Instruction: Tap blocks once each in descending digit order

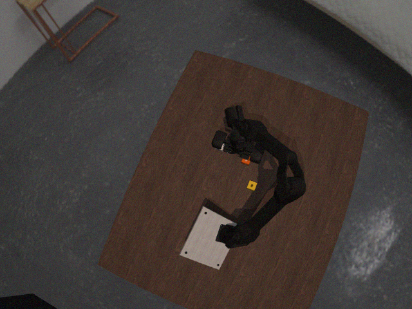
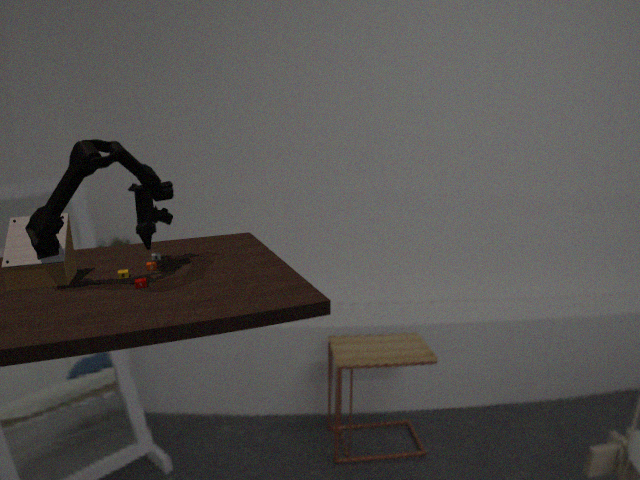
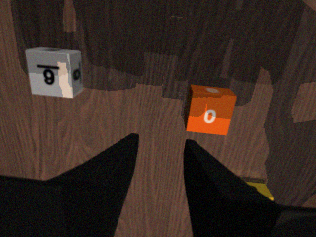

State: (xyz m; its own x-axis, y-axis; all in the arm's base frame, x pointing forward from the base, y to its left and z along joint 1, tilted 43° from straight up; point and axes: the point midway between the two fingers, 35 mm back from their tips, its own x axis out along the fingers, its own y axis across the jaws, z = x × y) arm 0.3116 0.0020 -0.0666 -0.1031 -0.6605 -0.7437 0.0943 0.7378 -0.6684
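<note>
In the wrist view a white block (image 3: 51,73) with a barred digit, a 6 or a 9, sits at the upper left. An orange block (image 3: 211,110) marked 0 sits right of centre. A yellow block (image 3: 260,190) shows only a corner behind my right finger. My gripper (image 3: 161,143) (image 2: 146,241) is open with only bare wood between its tips. It hovers above the table (image 1: 186,109), short of and between the white and orange blocks. The side view shows the white block (image 2: 155,255), the orange block (image 2: 150,265), the yellow block (image 2: 123,273) and a red block (image 2: 140,282). From above, the orange block (image 1: 245,161) and the yellow block (image 1: 252,185) show beside the arm.
The arm's base stands on a white-topped box (image 1: 203,239) (image 2: 20,248) at the near end of the table. A small wooden side table (image 2: 379,350) (image 1: 66,33) stands on the floor, away from the table.
</note>
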